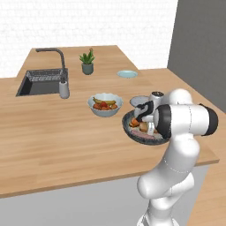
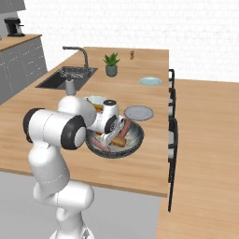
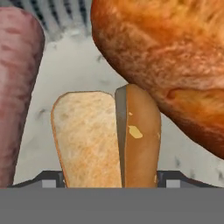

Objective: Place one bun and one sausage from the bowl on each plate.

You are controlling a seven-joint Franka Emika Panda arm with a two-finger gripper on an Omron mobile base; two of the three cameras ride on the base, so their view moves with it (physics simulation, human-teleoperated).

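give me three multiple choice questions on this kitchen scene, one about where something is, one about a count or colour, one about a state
1. Where is the end effector?
A. down in the dark bowl
B. over the sink
C. beside the potted plant

2. How many small pale blue-grey plates are on the counter?
A. one
B. two
C. four

3. What state are the plates in?
A. each holds a bun
B. stacked together
C. both bare

Answers:
1 A, the hand reaches into the bowl among the food.
2 B, a near plate by the bowl and a far plate beyond it.
3 C, neither plate carries any bun or sausage.
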